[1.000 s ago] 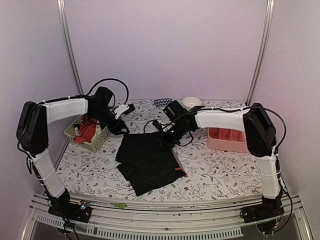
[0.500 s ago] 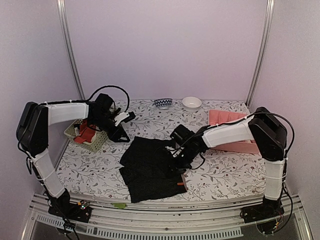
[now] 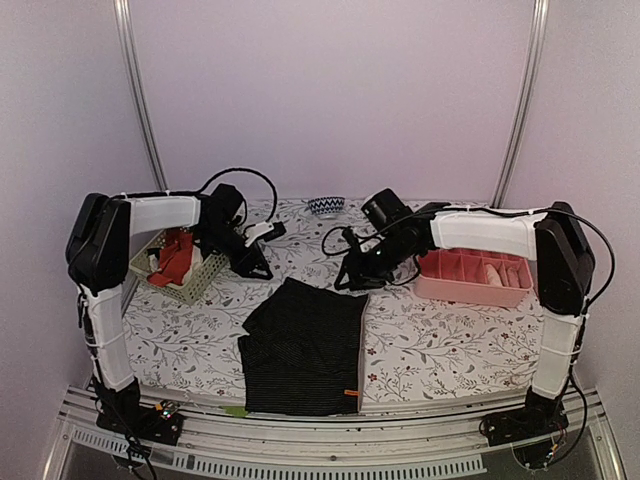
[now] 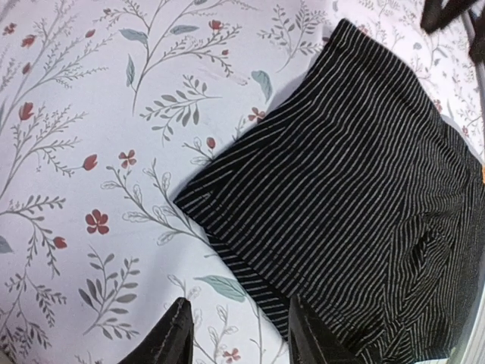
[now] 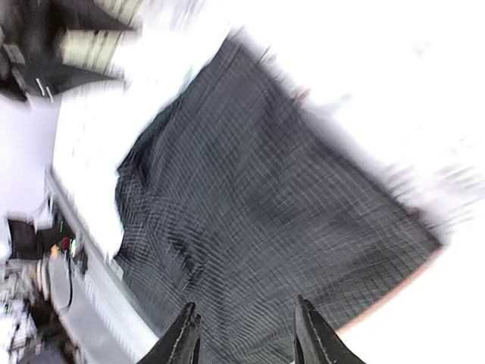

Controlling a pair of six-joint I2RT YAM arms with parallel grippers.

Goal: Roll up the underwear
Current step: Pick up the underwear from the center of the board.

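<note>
The black underwear (image 3: 305, 345) lies flat toward the near edge of the table (image 3: 450, 340), long axis near-to-far; left gripper (image 3: 258, 268) and right gripper (image 3: 348, 280) hover past its far corners, jaws apart, empty.

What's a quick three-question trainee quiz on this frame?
1. True or false: the right gripper holds the black underwear.
2. The red-orange underwear is: A) in the pink tray B) in the green basket C) on the table.
3. Which gripper is nearer the green basket?
Key: 1 false; 2 B; 3 left gripper.
</note>
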